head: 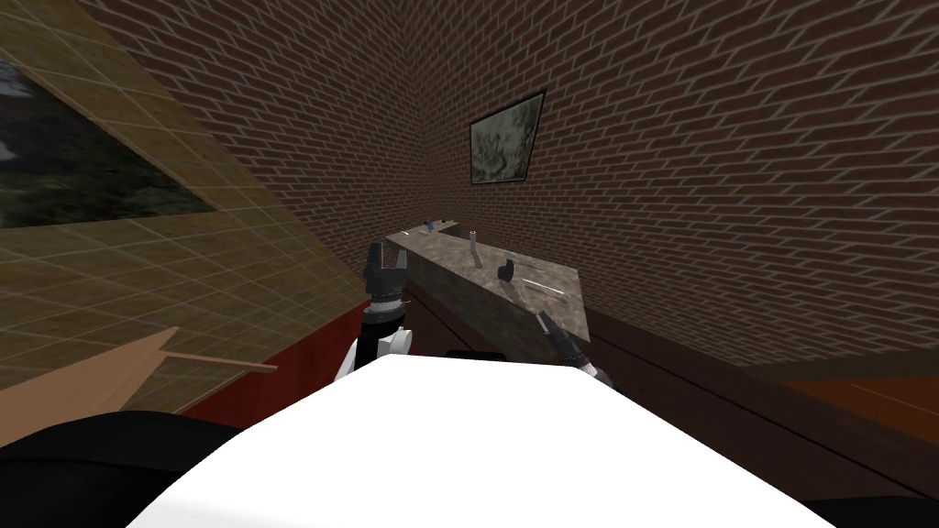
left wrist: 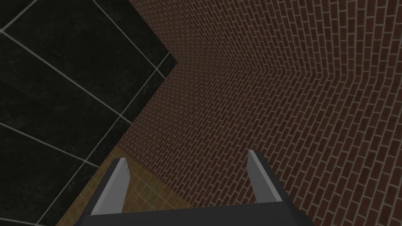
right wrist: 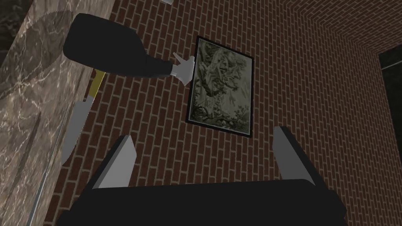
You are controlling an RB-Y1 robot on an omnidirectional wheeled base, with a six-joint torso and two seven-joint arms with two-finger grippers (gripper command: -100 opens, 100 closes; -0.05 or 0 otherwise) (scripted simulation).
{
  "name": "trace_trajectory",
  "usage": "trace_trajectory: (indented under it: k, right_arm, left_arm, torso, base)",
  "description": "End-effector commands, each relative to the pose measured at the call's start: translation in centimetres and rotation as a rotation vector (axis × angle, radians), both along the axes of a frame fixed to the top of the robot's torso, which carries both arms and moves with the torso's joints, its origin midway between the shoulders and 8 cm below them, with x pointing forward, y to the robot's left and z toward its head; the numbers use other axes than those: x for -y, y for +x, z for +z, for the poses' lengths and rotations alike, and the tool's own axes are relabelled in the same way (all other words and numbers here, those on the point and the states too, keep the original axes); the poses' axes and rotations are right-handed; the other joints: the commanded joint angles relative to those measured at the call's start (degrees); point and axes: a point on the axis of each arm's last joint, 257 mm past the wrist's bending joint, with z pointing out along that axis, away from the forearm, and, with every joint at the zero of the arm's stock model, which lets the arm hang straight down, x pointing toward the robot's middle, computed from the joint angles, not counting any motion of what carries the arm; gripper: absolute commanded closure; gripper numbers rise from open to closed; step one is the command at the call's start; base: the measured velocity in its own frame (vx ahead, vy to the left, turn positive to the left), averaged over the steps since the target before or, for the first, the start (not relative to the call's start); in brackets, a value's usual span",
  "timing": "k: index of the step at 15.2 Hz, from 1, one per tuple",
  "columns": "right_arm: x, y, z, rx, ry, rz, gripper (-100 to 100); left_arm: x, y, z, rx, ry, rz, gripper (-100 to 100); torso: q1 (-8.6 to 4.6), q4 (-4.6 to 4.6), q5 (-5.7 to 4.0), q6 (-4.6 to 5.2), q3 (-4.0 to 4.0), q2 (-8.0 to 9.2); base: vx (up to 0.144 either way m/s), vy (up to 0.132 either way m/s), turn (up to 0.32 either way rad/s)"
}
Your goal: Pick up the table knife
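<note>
Grey-bladed, yellow-handled table knife (right wrist: 76, 123) is lying on the marbled stone counter (right wrist: 23, 98), near your right gripper (right wrist: 203, 135), running alongside its spread, empty fingers (right wrist: 121, 157); your left gripper (left wrist: 187, 156), farther off, is gaping empty.

Right gripper (right wrist: 202, 134) fingers spread, table knife (right wrist: 75, 124) along marble counter (right wrist: 27, 106) edge, dark bottle-shaped object (right wrist: 106, 49) beyond

The counter (right wrist: 23, 90) has a marbled grey-brown stone top. A knife (right wrist: 76, 125) with a grey blade and yellow handle lies flat on it, outside the right gripper's (right wrist: 203, 133) spread jaws and just beside one finger. A dark bottle (right wrist: 106, 47) with a white cap sits ahead of the jaws, past the knife. A pale cylinder (head: 473, 242) stands upright farther along.
</note>
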Motion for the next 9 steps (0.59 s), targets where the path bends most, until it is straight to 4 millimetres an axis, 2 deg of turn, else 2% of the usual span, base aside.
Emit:
trace_trajectory:
  k: [1,3,4,6,7,9]
  right_arm:
    - [-0.4,-2.1,-3.3,-0.081,-0.046,0.044,-100]
    - [-0.1,-2.3,-3.6,-0.092,-0.070,0.065,-100]
    - [-0.5,-4.3,-6.0,-0.157,-0.101,0.103,-100]
    - [-0.1,-4.6,-6.5,-0.172,-0.125,0.119,-100]
    - [-0.2,-6.9,-9.1,-0.245,-0.158,0.159,-100]
    - [0.2,-7.2,-9.3,-0.255,-0.180,0.176,-100]
  left_arm:
    - [0.0,0.0,0.0,0.000,0.000,0.000,0]
    - [0.0,0.0,0.0,0.000,0.000,0.000,0]
    - [0.0,0.0,0.0,0.000,0.000,0.000,0]
    - [0.0,0.0,0.0,0.000,0.000,0.000,0]
    - [0.0,0.0,0.0,0.000,0.000,0.000,0]
    - [0.0,0.0,0.0,0.000,0.000,0.000,0]
  torso:
    - [0.00,0.00,0.00,0.00,0.00,0.00]
    - [-0.03,0.00,-0.01,-0.02,0.01,0.01]
    - [-0.10,0.01,-0.02,-0.01,0.02,0.03]
    - [-0.07,0.00,-0.02,-0.02,-0.01,-0.01]
    - [-0.11,0.00,-0.02,0.00,0.00,0.01]
    - [-0.05,0.01,-0.02,-0.02,0.03,0.05]
  base:
    - [0.024,0.096,0.120]
    - [0.013,0.081,0.108]
    - [0.026,0.089,0.196]
    - [0.027,0.080,0.113]
    - [0.010,0.086,0.185]
    - [0.015,0.089,0.116]
